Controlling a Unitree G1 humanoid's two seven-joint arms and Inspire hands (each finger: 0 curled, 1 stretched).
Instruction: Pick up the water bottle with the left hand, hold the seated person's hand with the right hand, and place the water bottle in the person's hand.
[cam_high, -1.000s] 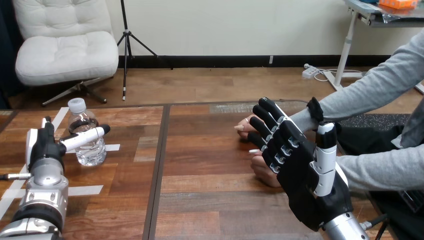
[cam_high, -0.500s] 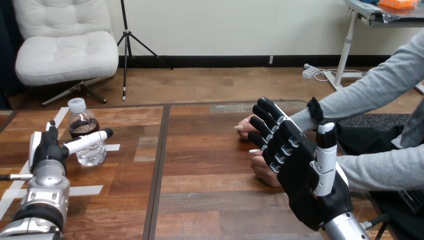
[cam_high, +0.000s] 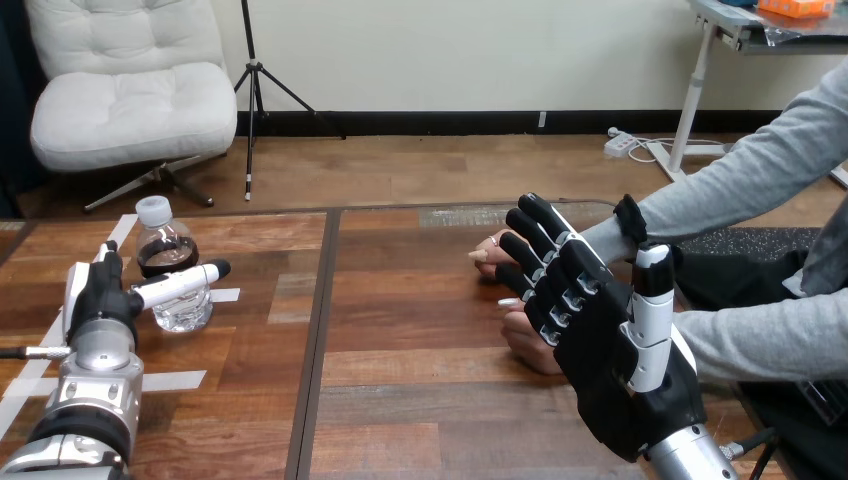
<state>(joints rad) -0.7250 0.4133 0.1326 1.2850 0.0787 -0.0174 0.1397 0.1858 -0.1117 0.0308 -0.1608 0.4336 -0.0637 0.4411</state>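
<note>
On the wooden table's (cam_high: 400, 400) left part, the water bottle (cam_high: 163, 248) is seen upright, crossed in front by a straight finger of the left hand (cam_high: 98, 297), which is unclenched. At the right, the right hand (cam_high: 615, 365) is held spread and straight-fingered before the person's hands (cam_high: 487, 250), grasping nothing.

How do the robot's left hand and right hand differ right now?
The left hand is beside the water bottle, a straight finger across its front; the right hand is in front of the person's hands. The left hand's finger points right; the right hand's fingers point forward and left. Both look open.
</note>
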